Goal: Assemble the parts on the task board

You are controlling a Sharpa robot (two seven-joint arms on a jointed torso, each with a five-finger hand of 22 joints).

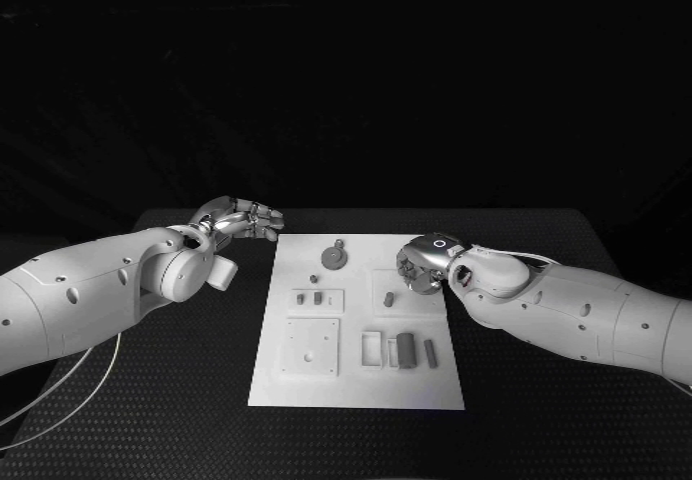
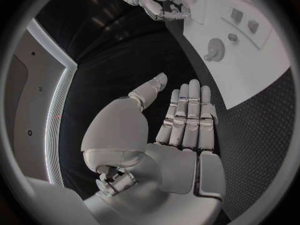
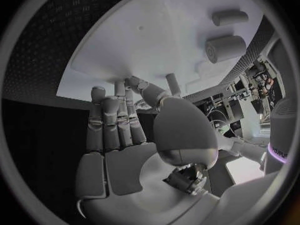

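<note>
White task board (image 1: 361, 390) lies mid-table on the black table (image 1: 173, 420), with small grey parts on it. At its far-left corner, the left hand (image 1: 242, 221) hovers just off the board, fingers slightly curled and close together, holding nothing. Moving right, a round gear-like part (image 1: 335, 257) lies toward the far edge, small pieces (image 1: 310, 296) lie mid-board, and bar-shaped parts (image 1: 407, 349) lie nearer. The right hand (image 1: 427, 264) reaches over the board's right edge, fingertips down; whether it pinches anything is unclear. Assembly looks barely begun. Open table remains on both sides and in front.
</note>
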